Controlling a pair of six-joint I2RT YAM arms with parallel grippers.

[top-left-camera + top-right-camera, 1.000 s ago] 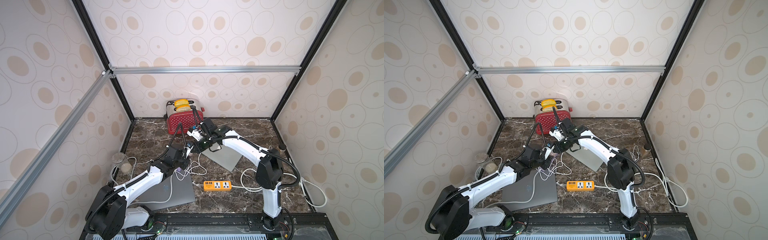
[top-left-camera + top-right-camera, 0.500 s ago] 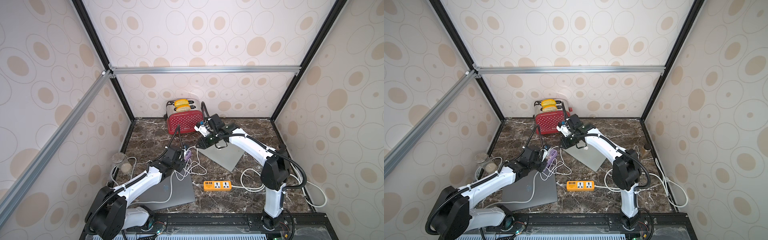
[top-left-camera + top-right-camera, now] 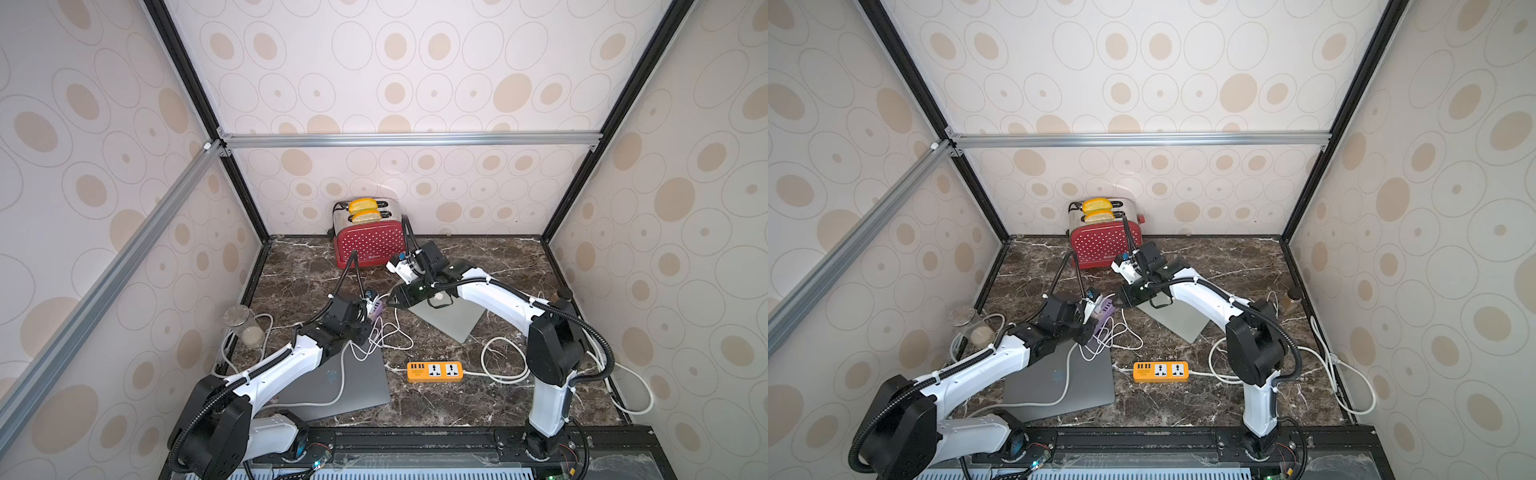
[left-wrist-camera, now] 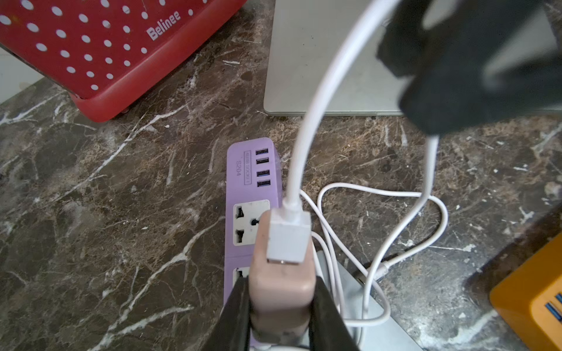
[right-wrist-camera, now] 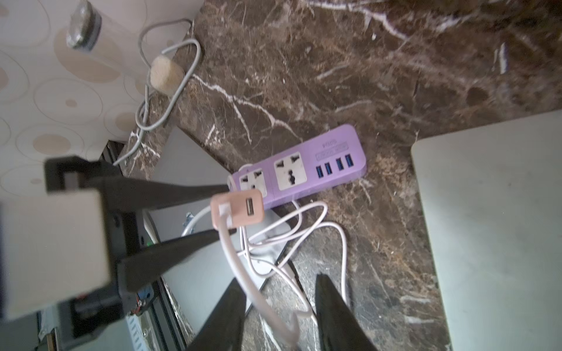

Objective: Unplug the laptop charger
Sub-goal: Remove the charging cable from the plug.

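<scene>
Here, toast [image 3: 365, 210] in toaster [image 3: 370, 245], beige powder [image 3: 252, 335] in jar [image 3: 239, 318], left end effector [image 4: 281, 304] clamping charger [image 5: 238, 209], right end effector [image 5: 281, 281] apart.

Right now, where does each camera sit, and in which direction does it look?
Both top views: high in front, looking down toward the back wall; table, left arm, right arm show.
Left wrist: on the left arm, looking down the left claw, shut on the charger above the purple strip.
Right wrist: on the right arm, looking past the open right claw at strip, charger and left claw.
Shared: both wrist views show charger, strip, silver laptop.
</scene>
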